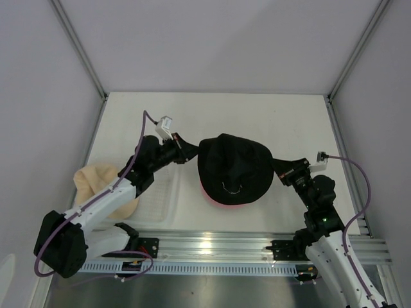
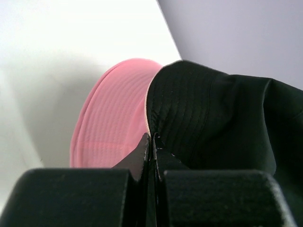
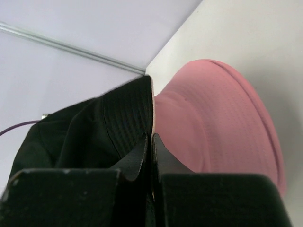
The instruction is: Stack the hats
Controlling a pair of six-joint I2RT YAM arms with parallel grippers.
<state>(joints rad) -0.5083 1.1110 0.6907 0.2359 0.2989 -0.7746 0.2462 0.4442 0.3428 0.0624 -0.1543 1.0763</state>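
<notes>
A black bucket hat [image 1: 234, 167] with small white script hangs over a pink hat [image 1: 215, 199], which shows only as a thin rim under it. My left gripper [image 1: 191, 154] is shut on the black hat's left brim [image 2: 163, 123]. My right gripper [image 1: 277, 168] is shut on its right brim [image 3: 128, 118]. The pink hat [image 2: 113, 118] sits on the table below and also shows in the right wrist view [image 3: 218, 118]. A beige hat [image 1: 96, 183] lies at the left, partly hidden by my left arm.
A clear shallow plastic tray [image 1: 157, 202] lies on the table between the beige hat and the pink hat. The metal rail [image 1: 212, 247] with both arm bases runs along the near edge. Enclosure walls stand close on the left, right and back.
</notes>
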